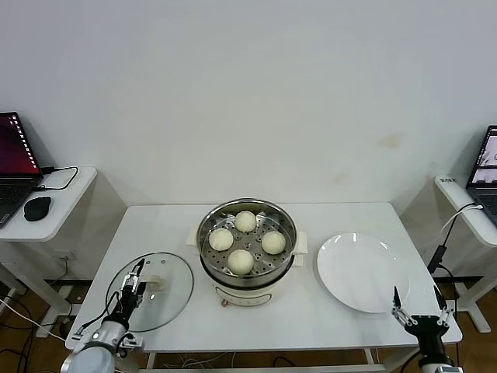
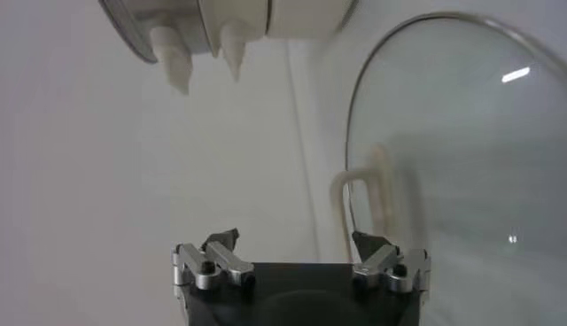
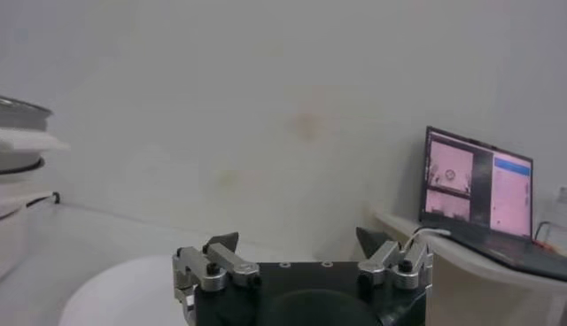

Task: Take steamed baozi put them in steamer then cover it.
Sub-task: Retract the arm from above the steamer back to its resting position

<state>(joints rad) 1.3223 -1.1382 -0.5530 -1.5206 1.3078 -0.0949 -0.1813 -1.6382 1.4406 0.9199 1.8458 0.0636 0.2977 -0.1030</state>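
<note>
Glass cover [image 1: 151,291] flat on table, left pincer [image 1: 137,281] above its left part

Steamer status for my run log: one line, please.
baozi: four in steamer | cover: on table, off | left gripper: open above cover | right gripper: open, idle by plate

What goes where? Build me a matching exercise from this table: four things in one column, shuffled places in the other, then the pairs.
Things:
1. steamed baozi
2. cover
3. white plate
4. left claw

Places:
A. on the table right of the steamer
B. inside the steamer basket
C. over the cover's left part
D. flat on the table left of the steamer

Pairs: 1-B, 2-D, 3-A, 4-C
</note>
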